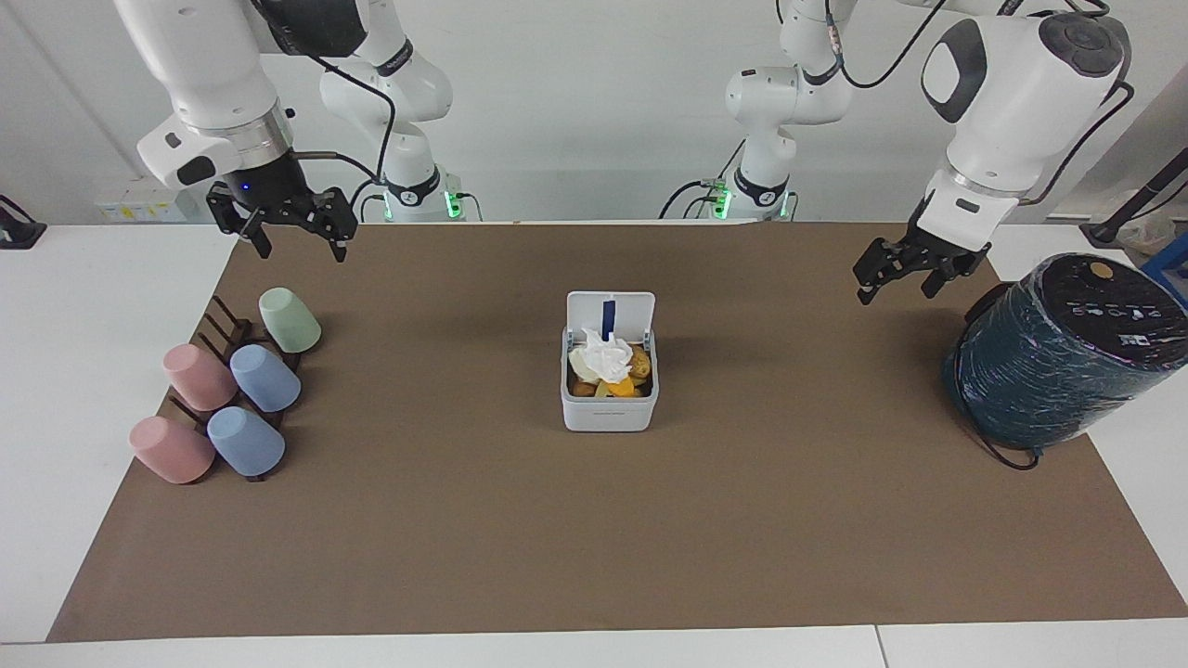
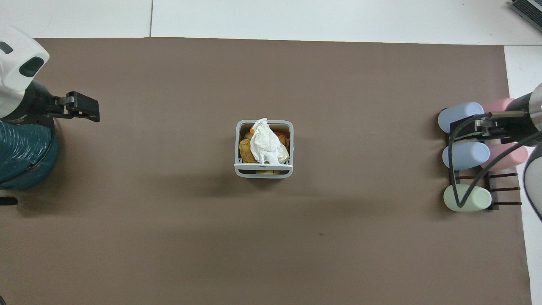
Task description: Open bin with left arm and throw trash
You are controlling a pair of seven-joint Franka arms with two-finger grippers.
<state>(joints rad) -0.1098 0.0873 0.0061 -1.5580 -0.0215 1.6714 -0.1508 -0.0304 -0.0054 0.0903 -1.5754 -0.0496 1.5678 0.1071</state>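
The white bin (image 1: 608, 413) stands at the middle of the brown mat with its lid (image 1: 610, 308) tipped up on the side nearer to the robots. The trash fills it: a crumpled white tissue (image 1: 601, 360) on top, a tan lump (image 2: 244, 150) and an orange piece (image 1: 620, 387) beneath. In the overhead view the bin (image 2: 263, 173) shows the tissue (image 2: 264, 142) heaped above its rim. My left gripper (image 1: 897, 289) hangs open and empty over the mat beside the teal cylinder. My right gripper (image 1: 301, 249) hangs open and empty near the cups at the right arm's end.
A big dark teal wrapped cylinder (image 1: 1058, 362) lies at the left arm's end of the table. Several pastel cups (image 1: 232, 390) rest on a dark rack (image 1: 227, 325) at the right arm's end. The brown mat (image 1: 594, 538) covers most of the white table.
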